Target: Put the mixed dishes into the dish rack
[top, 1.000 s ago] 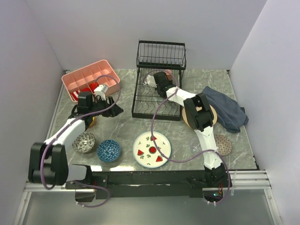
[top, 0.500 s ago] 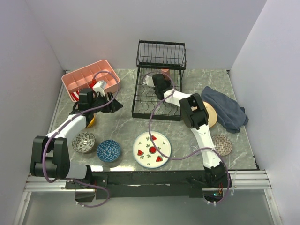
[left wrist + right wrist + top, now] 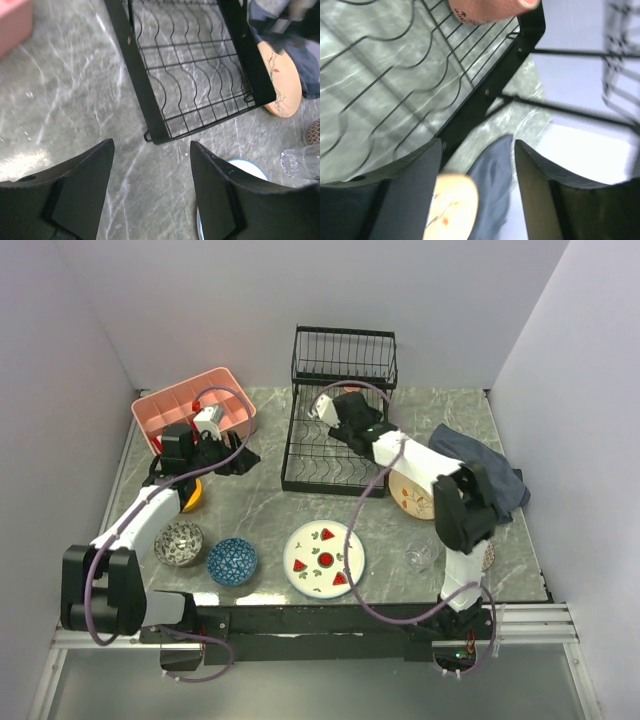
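Counter: grey marble counter point(image 3: 262, 508), white walls around; black wire dish rack point(image 3: 335, 455) at back centre.
Left tool point(image 3: 151, 150): wide, empty, between pink tray point(image 3: 175, 405) and rack.
Right tool point(image 3: 477, 147): wide, empty, over the rack's right edge.
Loaded: terracotta cup point(image 3: 485, 9) in the rack.
Outside rack: watermelon plate point(image 3: 324, 558), blue bowl point(image 3: 232, 561), grey bowl point(image 3: 179, 543), orange bowl point(image 3: 192, 496), bird plate point(image 3: 412, 495), clear glass point(image 3: 420, 558).
Handling: plates likely stiff, glazed, slippery, so pinch the rim; glass likely light and fragile, so you should grip its wall gently.

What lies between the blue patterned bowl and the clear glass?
The white watermelon-slice plate lies between them, shown in the top external view.
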You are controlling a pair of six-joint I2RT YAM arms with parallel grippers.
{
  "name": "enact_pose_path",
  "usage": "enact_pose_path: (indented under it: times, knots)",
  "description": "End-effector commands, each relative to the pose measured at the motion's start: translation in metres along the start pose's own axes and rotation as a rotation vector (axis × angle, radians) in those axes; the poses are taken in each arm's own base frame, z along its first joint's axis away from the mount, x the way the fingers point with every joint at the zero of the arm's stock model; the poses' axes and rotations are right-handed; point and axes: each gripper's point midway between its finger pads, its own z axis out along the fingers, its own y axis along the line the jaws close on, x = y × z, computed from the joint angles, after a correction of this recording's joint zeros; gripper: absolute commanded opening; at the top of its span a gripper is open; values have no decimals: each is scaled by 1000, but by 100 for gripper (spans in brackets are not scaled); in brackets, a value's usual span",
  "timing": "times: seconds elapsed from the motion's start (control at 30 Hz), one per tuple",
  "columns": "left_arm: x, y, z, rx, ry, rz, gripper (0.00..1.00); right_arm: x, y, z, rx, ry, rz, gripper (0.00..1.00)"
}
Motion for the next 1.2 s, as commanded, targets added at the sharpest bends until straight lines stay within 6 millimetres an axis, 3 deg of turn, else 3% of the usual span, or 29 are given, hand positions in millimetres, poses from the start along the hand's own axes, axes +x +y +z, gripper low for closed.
enact_pose_path:
  times: [0.0,0.07,0.1,0.17,0.2,0.23,0.33,0.37,0.5,0.67,0.87,1.17]
  knots:
    - [-26,-12,-13,14,-80,123,75,31,39,-68,-218,33,82,71]
    - [-16,-16,-14,36,-53,133,75,35,49,-105,-315,-22,158,71]
    - [-15,-19,-17,44,-52,156,74,57,70,-121,-408,28,151,70]
    - [-5,-27,-18,66,-28,186,74,64,82,-158,-513,-5,219,70]
    - [-2,-29,-20,69,-24,211,74,80,92,-182,-580,17,221,70]
    - [1,-32,-21,76,-19,225,73,81,108,-199,-690,-15,221,69]
    - [7,-41,-23,108,-8,262,73,113,136,-231,-815,19,192,69]
    - [14,-43,-25,117,15,269,73,128,148,-233,-852,54,196,68]
    - [22,-47,-25,146,37,281,72,156,154,-230,-873,129,232,59]
    - [22,-46,-21,149,32,267,72,166,164,-238,-948,136,223,56]
    - [19,-45,-20,142,30,281,72,166,173,-251,-1023,114,216,55]
    - [16,-38,-19,120,29,287,72,159,154,-265,-943,66,279,61]
